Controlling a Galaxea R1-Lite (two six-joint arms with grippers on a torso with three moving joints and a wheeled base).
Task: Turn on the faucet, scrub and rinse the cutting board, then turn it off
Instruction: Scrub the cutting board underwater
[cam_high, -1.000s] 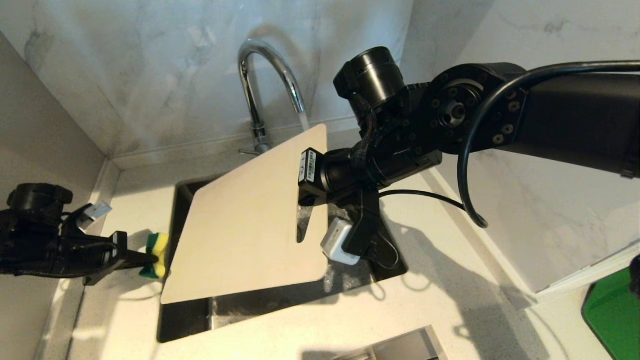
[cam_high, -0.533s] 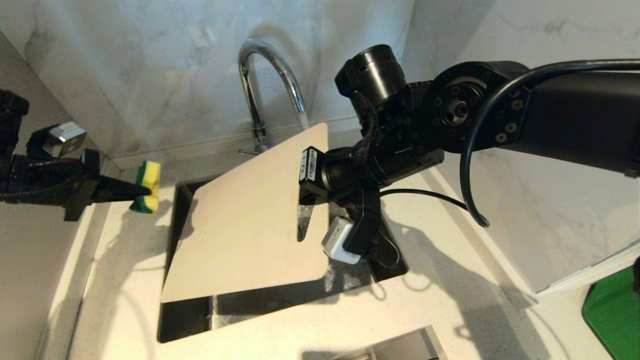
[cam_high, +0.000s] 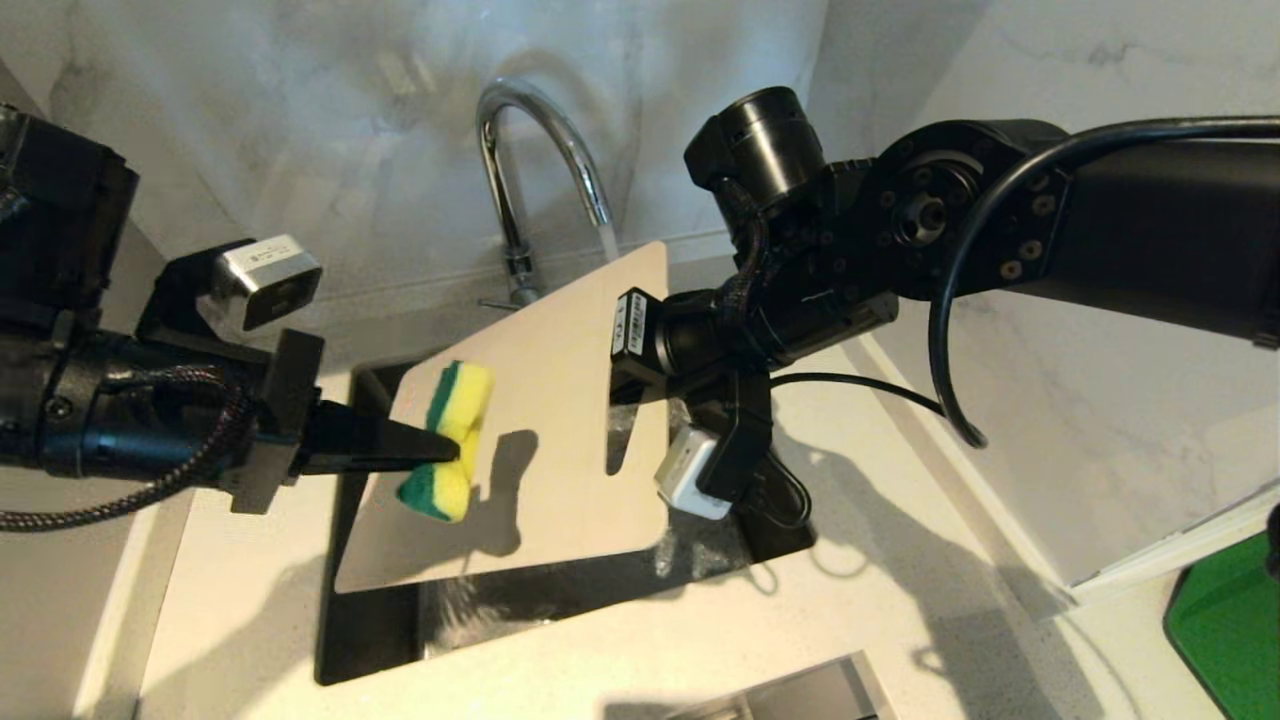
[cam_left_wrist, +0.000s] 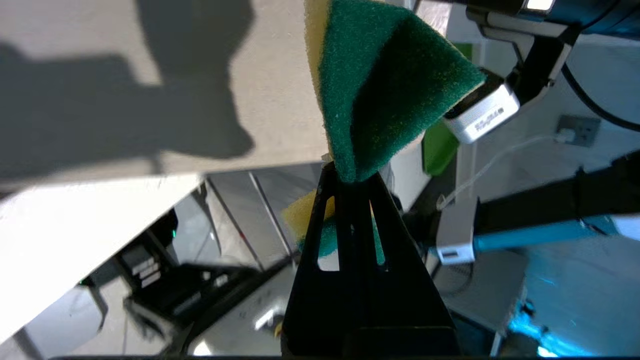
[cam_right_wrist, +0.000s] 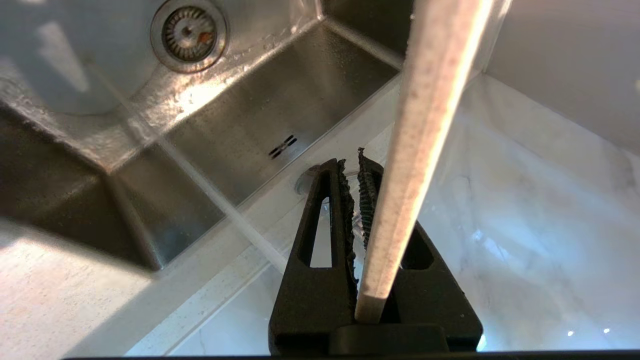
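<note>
Scrubbing is the step I am judging to be in hand: water is running from the faucet (cam_high: 540, 170) past the far edge of the cutting board (cam_high: 540, 420) into the sink, so turning on looks done, and rinsing and shutting off are left.

Going from largest down, the sink (cam_high: 375, 640) is lying under everything, its drain (cam_right_wrist: 189, 31) showing in the right wrist view. The cutting board is hanging tilted over that basin, handle slot toward my right arm. My right gripper (cam_right_wrist: 357, 200) is clamped on the board's edge near the slot, the board's thin rim passing between the 2 toothed fingers. My left gripper (cam_high: 440, 452) is pinched tight on the sponge (cam_high: 447, 440), yellow with a green scouring side, squeezing it at the waist. The sponge is sitting over the board's near-left part; its shadow is falling beside it, and I cannot tell whether it is touching yet.

Next, I am thinking the left arm needs to press the sponge flat onto the board and stroke across it, while the right grip is bracing against that push so the board is not slipping or swinging.
</note>
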